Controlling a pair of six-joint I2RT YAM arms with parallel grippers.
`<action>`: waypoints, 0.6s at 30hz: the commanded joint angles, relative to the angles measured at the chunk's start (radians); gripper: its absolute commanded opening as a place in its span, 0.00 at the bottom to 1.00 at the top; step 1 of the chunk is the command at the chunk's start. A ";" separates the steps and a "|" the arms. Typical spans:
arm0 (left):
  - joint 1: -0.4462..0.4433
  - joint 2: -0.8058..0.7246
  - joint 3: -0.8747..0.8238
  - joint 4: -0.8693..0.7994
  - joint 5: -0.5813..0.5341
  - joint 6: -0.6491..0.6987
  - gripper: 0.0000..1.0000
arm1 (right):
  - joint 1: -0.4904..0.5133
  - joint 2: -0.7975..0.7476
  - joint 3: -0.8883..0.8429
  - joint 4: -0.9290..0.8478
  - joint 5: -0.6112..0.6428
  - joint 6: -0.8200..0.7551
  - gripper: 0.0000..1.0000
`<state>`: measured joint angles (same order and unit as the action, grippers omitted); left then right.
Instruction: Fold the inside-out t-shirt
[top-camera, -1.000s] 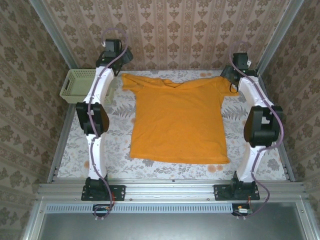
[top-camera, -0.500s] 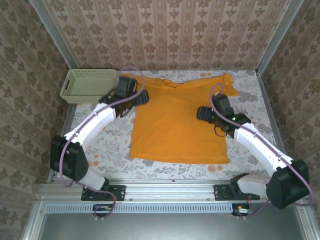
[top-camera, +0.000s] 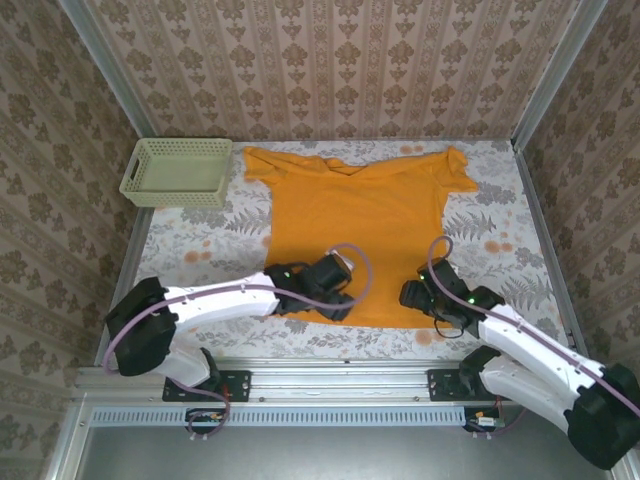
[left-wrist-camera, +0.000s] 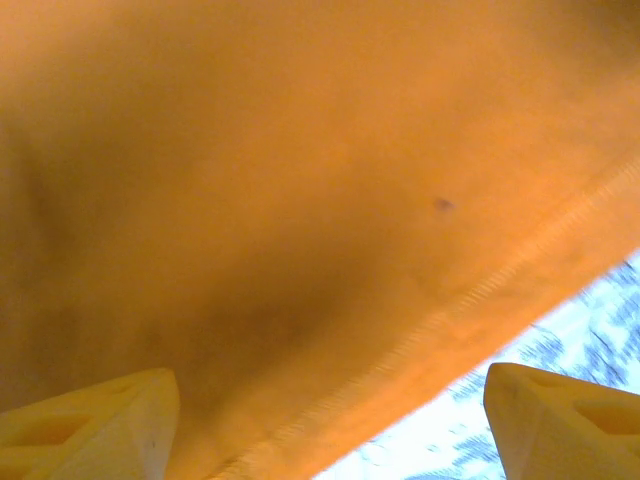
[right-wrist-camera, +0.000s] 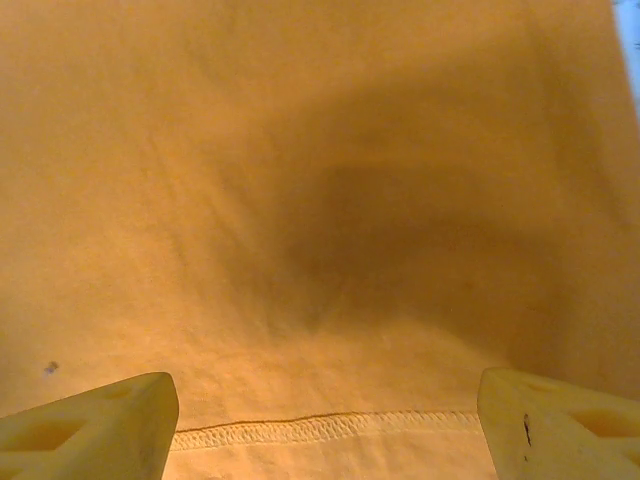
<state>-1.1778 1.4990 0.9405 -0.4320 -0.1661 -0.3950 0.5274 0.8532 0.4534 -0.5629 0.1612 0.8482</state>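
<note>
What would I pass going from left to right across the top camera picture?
pale green mesh basket → left claw → right claw

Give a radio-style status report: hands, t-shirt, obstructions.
Left hand open, right hand open, both at near edge of t-shirt. Shirt flat, plain side up, unfolded. Basket far left, off the cloth.

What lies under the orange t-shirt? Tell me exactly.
The t-shirt lies spread flat on the floral table cover, which shows beside its edges and past the hem. Whatever is beneath its middle is hidden by the cloth.
</note>
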 joint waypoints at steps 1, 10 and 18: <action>-0.056 0.087 0.035 -0.004 -0.015 0.113 0.80 | 0.003 -0.075 -0.008 -0.072 0.069 0.081 0.80; -0.097 0.225 0.122 -0.027 -0.028 0.154 0.74 | 0.002 -0.154 -0.025 -0.093 0.083 0.094 0.81; -0.094 0.287 0.159 -0.056 -0.062 0.154 0.72 | -0.002 -0.154 -0.027 -0.099 0.088 0.084 0.81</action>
<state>-1.2686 1.7638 1.0775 -0.4435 -0.1997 -0.2665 0.5274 0.7113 0.4366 -0.6323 0.2146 0.9211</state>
